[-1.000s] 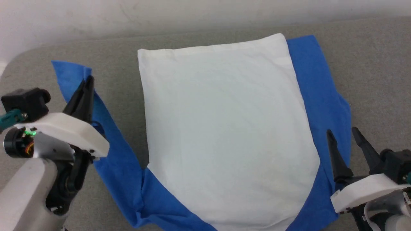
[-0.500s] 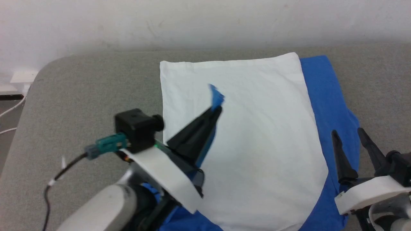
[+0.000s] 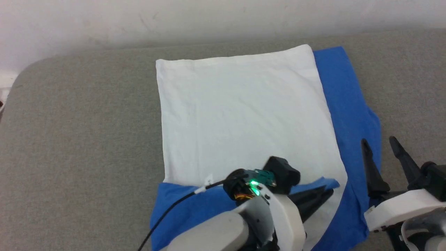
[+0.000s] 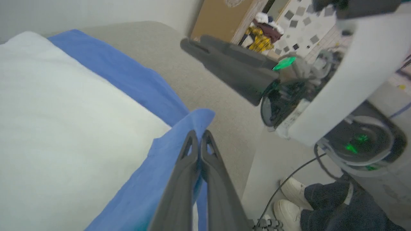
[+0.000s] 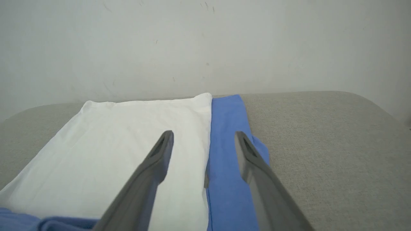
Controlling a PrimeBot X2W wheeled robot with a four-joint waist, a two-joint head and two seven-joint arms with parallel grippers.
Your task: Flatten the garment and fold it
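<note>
While one garment (image 3: 244, 115) lies on padding (image 3: 87, 122), two claws — left claw (image 3: 325, 193) pinching its sleeve (image 3: 322, 182), right claw (image 3: 378, 140) spread.

The garment (image 3: 240, 115) is soft matt cloth — white body faintly creased, blue sleeves smooth. The grey surface (image 3: 80, 132) beneath looks like coarse, felt-like fabric. The left gripper (image 3: 329, 191) and right gripper (image 3: 378, 140) are matt dark plastic — with smooth white shells.

left hand (image 3: 328, 191), right hand (image 3: 378, 140): dark fingers (image 3: 370, 170), white shells (image 3: 400, 205); teal plug (image 3: 262, 175), black cable (image 3: 176, 205), green light (image 3: 254, 183) by left shell.
</note>
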